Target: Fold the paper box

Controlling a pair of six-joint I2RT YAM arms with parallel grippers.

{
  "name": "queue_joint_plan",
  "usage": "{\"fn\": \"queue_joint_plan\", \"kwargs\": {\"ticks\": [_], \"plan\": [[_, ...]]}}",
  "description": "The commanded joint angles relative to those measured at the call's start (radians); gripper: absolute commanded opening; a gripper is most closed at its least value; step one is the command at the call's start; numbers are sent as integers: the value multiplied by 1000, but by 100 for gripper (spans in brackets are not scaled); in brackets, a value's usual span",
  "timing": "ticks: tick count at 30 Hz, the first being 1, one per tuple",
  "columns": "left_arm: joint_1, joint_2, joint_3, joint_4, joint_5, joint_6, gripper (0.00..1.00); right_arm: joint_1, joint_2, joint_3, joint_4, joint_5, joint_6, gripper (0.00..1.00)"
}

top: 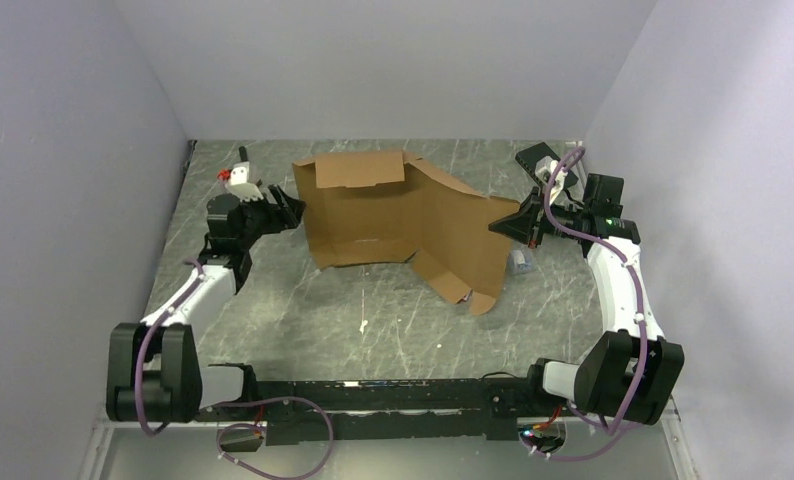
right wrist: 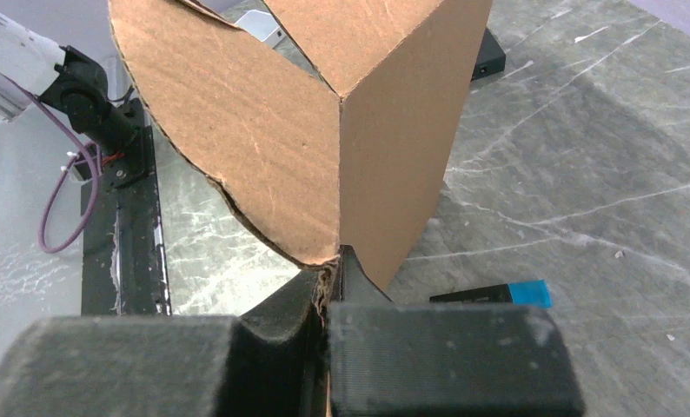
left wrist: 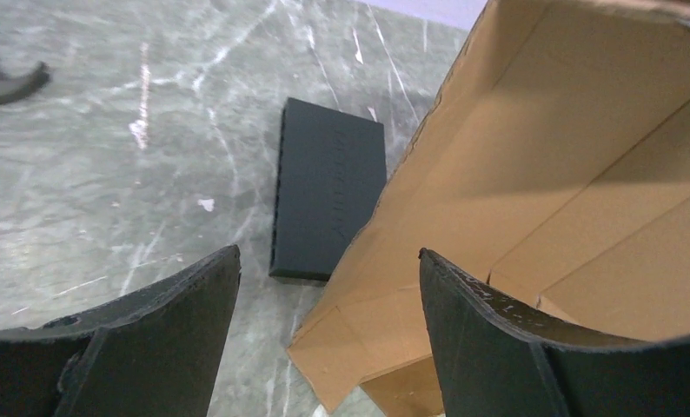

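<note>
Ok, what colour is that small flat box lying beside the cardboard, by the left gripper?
Black, the flat box; clearest in the left wrist view.

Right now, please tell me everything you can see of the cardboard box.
The cardboard box is plain brown corrugated card, unprinted and only half folded. It sits on the grey table with its walls and rounded flaps standing unevenly. The right gripper pinches one folded corner. The left gripper is open at its left edge.

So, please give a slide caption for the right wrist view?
Right wrist view: shut jaws pinch a folded corner of the paper box over the marbled table.
</note>
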Motion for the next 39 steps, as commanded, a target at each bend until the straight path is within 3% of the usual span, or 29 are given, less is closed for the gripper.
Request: {"fn": "queue_joint_plan", "kwargs": {"ticks": [1, 11, 20, 32, 39], "plan": [[7, 61, 40, 168, 142, 4, 79, 3, -5, 36, 44, -74, 5, 0], [7, 178, 131, 166, 240, 17, 47, 4, -6, 31, 60, -91, 24, 0], [8, 193, 152, 214, 342, -5, 0, 5, -7, 29, 68, -110, 31, 0], [7, 37, 78, 268, 346, -152, 0, 6, -33, 50, -13, -203, -68, 0], [18, -39, 87, 156, 317, -206, 0, 5, -57, 48, -28, -212, -98, 0]]}}
